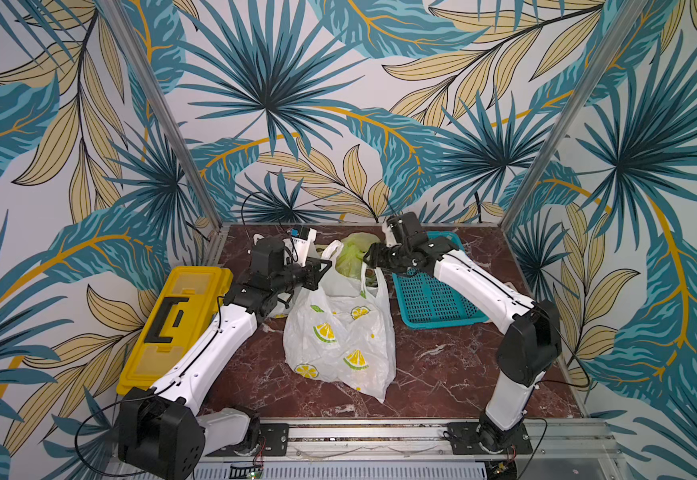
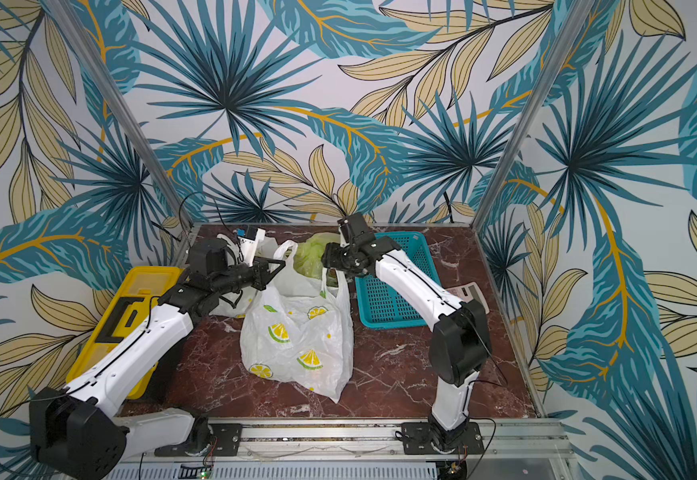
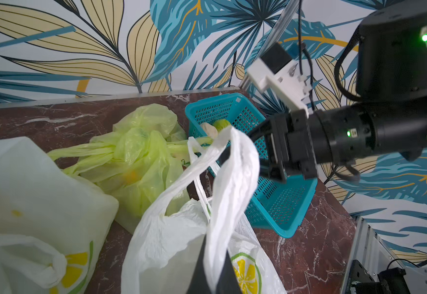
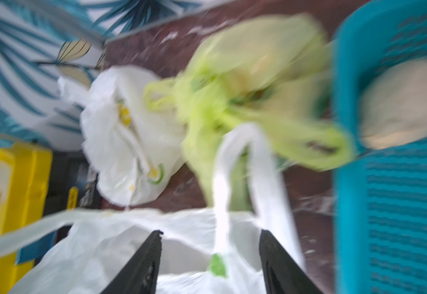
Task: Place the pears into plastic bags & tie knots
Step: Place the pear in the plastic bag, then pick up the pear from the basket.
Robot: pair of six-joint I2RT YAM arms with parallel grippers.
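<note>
Your left gripper (image 3: 215,269) pinches a handle (image 3: 232,183) of the white bag (image 1: 338,336) at the table's centre. Your right gripper (image 4: 210,236) is spread, the other handle (image 4: 221,178) loose between the jaws. Pull left alone and the untied bag could tip or tear.

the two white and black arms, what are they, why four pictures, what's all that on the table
Two robot arms, each ending in a gripper. Both top views look down on the marble table; each wrist view rides on one arm. On it: a front white bag, a knotted yellow-green bag, a second white bag, a teal basket holding pears, a yellow case. The left gripper is shut on the front bag's handle; the right gripper is open, the other handle between its jaws.
</note>
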